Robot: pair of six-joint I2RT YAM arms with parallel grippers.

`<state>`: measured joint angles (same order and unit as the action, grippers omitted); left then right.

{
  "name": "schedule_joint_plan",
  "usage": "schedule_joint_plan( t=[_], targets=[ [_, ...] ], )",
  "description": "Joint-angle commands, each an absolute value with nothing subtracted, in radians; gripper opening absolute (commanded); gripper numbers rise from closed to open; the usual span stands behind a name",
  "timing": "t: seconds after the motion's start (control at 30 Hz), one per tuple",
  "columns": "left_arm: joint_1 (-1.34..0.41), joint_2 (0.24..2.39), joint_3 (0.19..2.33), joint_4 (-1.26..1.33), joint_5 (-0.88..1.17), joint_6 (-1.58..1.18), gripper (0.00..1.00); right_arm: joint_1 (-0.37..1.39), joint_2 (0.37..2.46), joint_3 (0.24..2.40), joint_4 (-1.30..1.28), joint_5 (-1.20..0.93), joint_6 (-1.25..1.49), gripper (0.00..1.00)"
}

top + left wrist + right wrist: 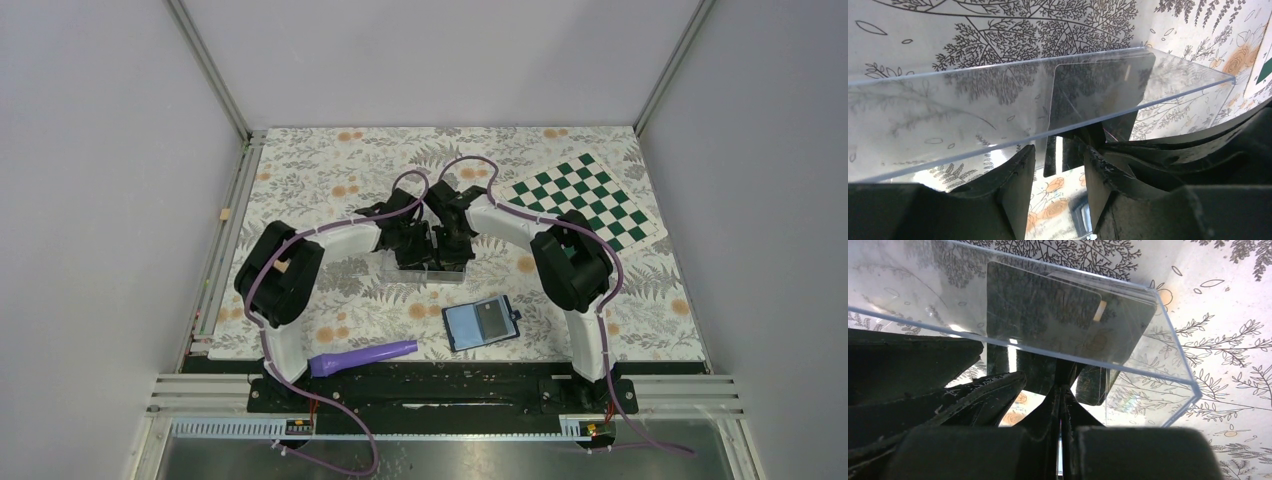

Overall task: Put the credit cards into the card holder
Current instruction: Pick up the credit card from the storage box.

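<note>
Clear box (948, 115) fills both wrist views; overhead and left wrist views show the blue wallet (481, 324).
Thin dark cards (1048, 315) inside; right claw (1062, 390) shut, left claw (1058, 170) half-open.

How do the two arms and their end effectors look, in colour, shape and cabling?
Both the left arm and the right arm have white curved links, bulky black joints and black bases. A purple cable loops along each. The left end effector and right end effector have matte black, scuffed, wedge-shaped fingers.
</note>
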<state>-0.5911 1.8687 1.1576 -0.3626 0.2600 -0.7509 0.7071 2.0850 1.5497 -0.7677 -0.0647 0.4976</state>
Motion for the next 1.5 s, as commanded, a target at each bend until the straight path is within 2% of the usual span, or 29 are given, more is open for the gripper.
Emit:
schedule_joint_plan(
  t=[0.0,0.37,0.73,1.03,1.33,1.47],
  targets=[
    [-0.593,1.872,1.099,-0.386,0.192,-0.756,0.42,0.722,2.126,1.496,-0.755,-0.062,0.512,0.00],
    [-0.603,1.866,1.002,-0.082,0.454,-0.849,0.34,0.721,2.128,1.477,-0.739,-0.085,0.514,0.00],
    [-0.604,1.735,0.964,0.080,0.533,-0.892,0.29,0.708,2.120,1.458,-0.717,-0.120,0.515,0.00],
    [-0.611,1.744,0.934,0.187,0.601,-0.915,0.23,0.698,2.099,1.448,-0.699,-0.147,0.519,0.00],
    [-0.622,1.827,0.960,0.141,0.591,-0.904,0.18,0.690,2.094,1.443,-0.691,-0.164,0.521,0.00],
    [-0.622,1.829,0.969,0.065,0.534,-0.871,0.09,0.689,2.086,1.442,-0.691,-0.168,0.518,0.00]
  ],
)
